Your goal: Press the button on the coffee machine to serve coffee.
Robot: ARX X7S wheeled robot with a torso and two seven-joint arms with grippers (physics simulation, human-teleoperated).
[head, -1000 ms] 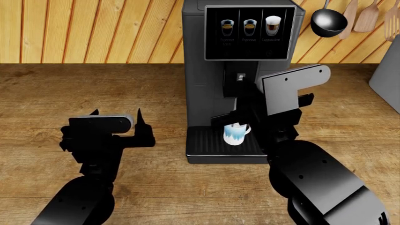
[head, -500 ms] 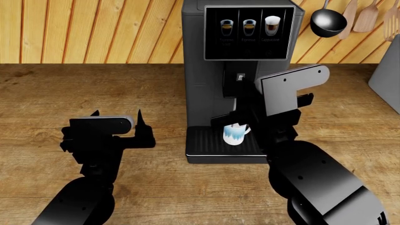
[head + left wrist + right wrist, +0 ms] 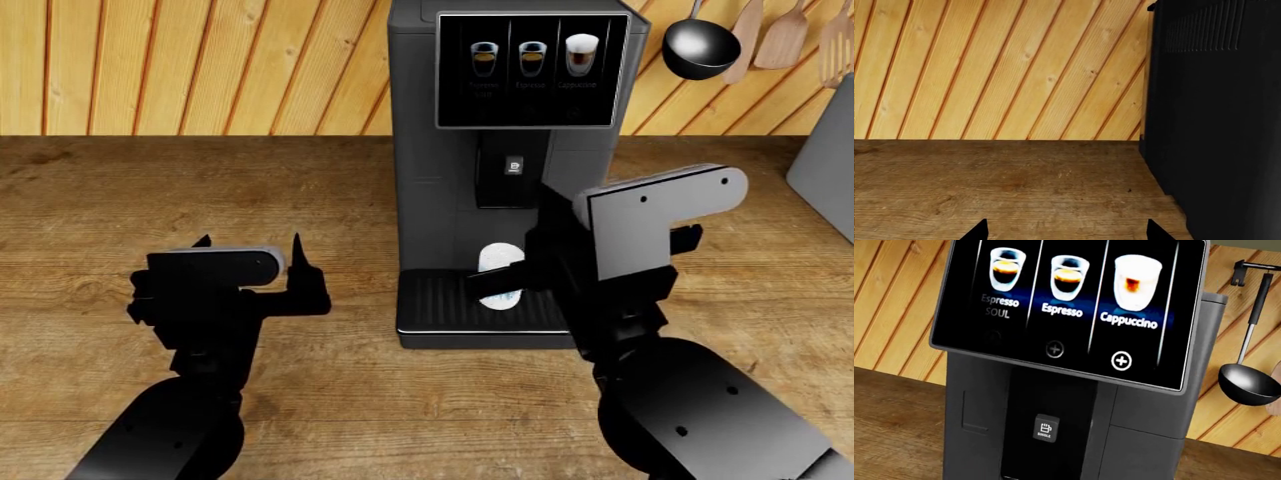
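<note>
The coffee machine is a tall dark grey box at the back centre of the wooden counter. Its black screen shows three drink pictures; in the right wrist view they read Espresso SOUL, Espresso and Cappuccino. A small SINGLE button sits on the spout block. A white and blue cup stands on the ridged drip tray. My right gripper is up in front of the machine, one finger hiding part of the cup in the head view. My left gripper is open and empty, left of the machine; its fingertips show over bare counter.
A black ladle and wooden spatulas hang on the plank wall at the right; the ladle also shows in the right wrist view. A pale grey appliance stands at the right edge. The machine's dark side is close beside my left gripper.
My right arm has drawn back to the right and toward me, uncovering more of the spout block. The cup stays on the drip tray. The left arm has not moved.
</note>
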